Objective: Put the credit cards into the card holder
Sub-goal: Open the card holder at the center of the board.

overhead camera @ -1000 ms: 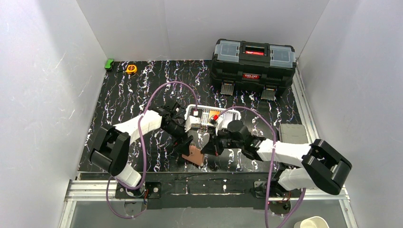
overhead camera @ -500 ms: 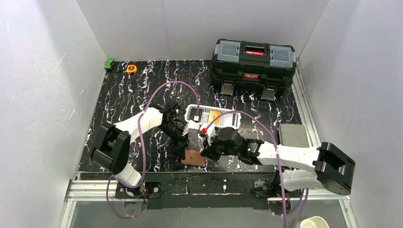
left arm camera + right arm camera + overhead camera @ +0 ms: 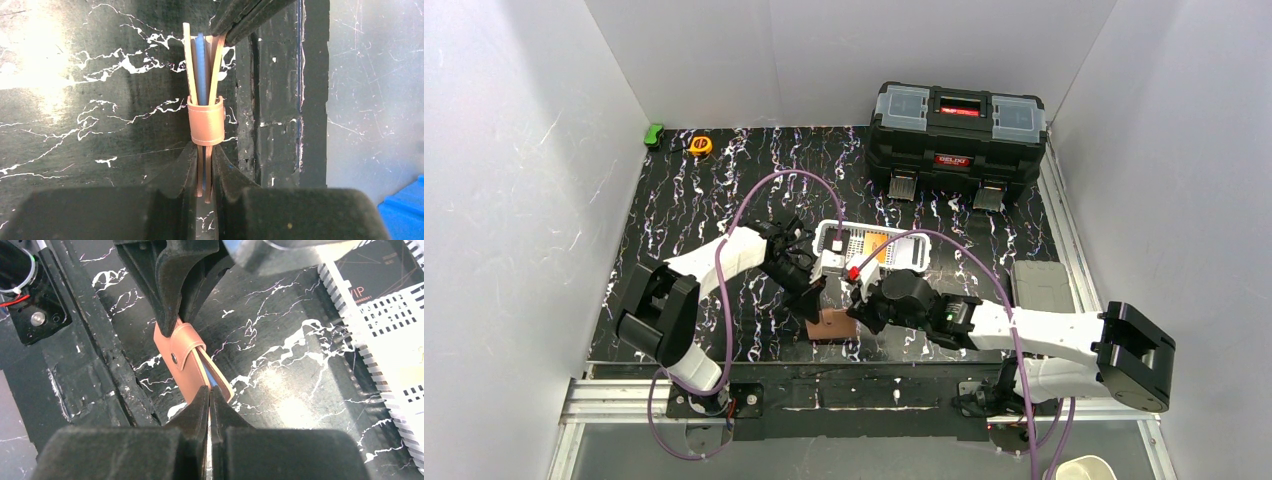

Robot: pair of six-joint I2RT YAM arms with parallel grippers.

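The salmon-pink card holder (image 3: 832,325) stands on edge near the table's front, between both grippers. In the left wrist view the card holder (image 3: 206,120) is seen edge-on, its snap tab wrapped round it and a light blue credit card (image 3: 201,65) between its leaves. My left gripper (image 3: 206,167) is shut on one end of it. My right gripper (image 3: 210,396) is shut with its tips pinching the card holder (image 3: 177,352) at the opposite end. More cards lie in the white basket: a black one (image 3: 380,275) and an orange one (image 3: 876,243).
The white slotted basket (image 3: 894,240) sits just behind the grippers. A black toolbox (image 3: 959,125) stands at the back right. A yellow tape measure (image 3: 700,145) and a green object (image 3: 654,134) lie at the back left. A grey pad (image 3: 1041,283) lies right.
My left gripper has closed from open onto the card holder. The right gripper has turned, and the holder has turned from tilted flat to standing on edge.
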